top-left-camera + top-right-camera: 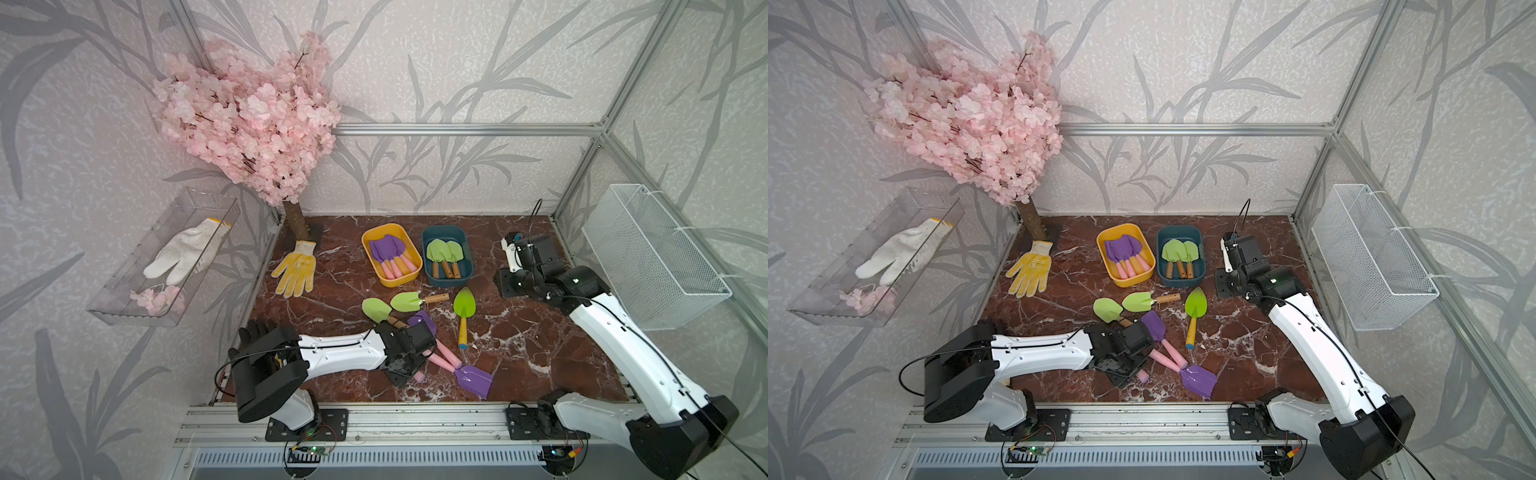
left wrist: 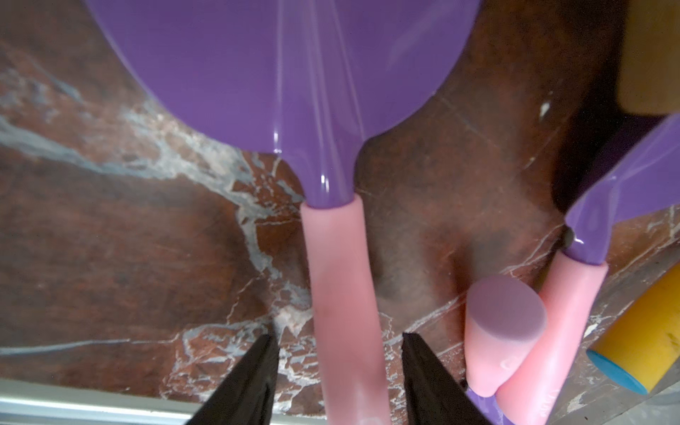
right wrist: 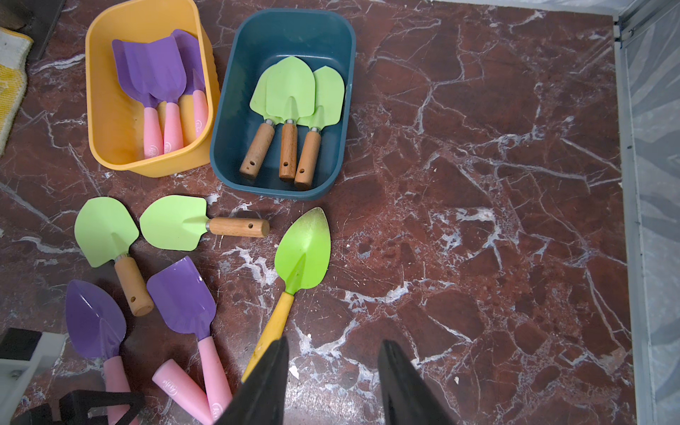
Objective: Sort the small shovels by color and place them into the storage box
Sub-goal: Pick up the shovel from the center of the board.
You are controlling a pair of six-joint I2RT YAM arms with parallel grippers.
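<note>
My left gripper (image 2: pixel 340 338) is open and straddles the pink handle (image 2: pixel 342 279) of a purple shovel (image 2: pixel 279 73) lying on the table, with a gap on each side. Two more purple shovels (image 1: pixel 473 380) (image 3: pixel 182 298) lie beside it. Two light green shovels (image 1: pixel 376 309) (image 1: pixel 405 301) and a pointed green shovel (image 1: pixel 464 303) with a yellow handle lie nearer the tubs. The yellow storage box (image 1: pixel 386 226) holds purple shovels. The teal storage box (image 1: pixel 444 230) holds three green ones. My right gripper (image 3: pixel 335 342) hovers open and empty, right of the teal box.
A yellow glove (image 1: pixel 295 270) lies at the back left beside the blossom tree's trunk (image 1: pixel 296 222). A black glove (image 1: pixel 253 332) lies under my left arm. A clear tray (image 1: pixel 124 299) with a white glove hangs on the left wall. A wire basket (image 1: pixel 652 257) hangs on the right wall.
</note>
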